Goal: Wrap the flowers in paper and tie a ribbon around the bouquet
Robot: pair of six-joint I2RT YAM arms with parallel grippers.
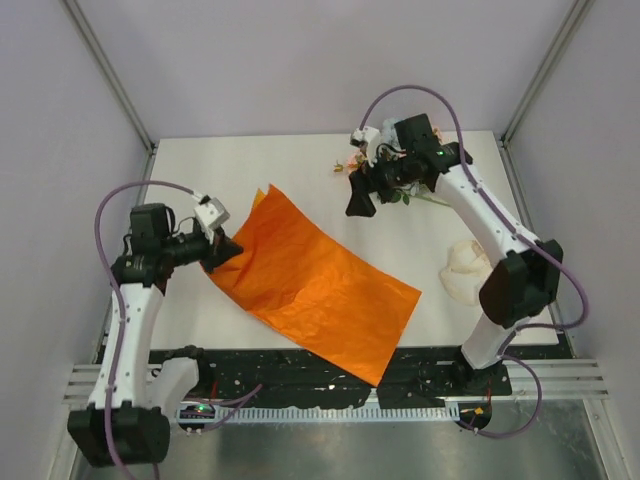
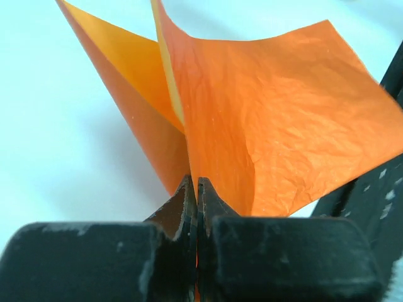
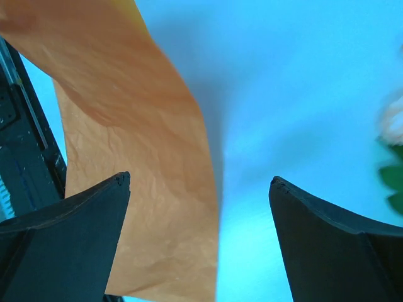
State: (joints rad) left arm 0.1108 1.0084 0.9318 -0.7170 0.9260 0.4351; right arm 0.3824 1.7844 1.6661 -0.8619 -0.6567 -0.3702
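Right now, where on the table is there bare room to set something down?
Bare table shows at the far left, between the far edge and the paper, and again between the paper and the ribbon. The far right is crowded: the flowers and the open right gripper are there.

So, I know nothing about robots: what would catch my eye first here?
The bright orange paper, lying diagonally across the middle of the white table, with its left corner pinched and held up by the left gripper. Next, the right gripper hanging wide open at the far right, close by a small bunch of flowers. A cream ribbon lies heaped beside that arm.
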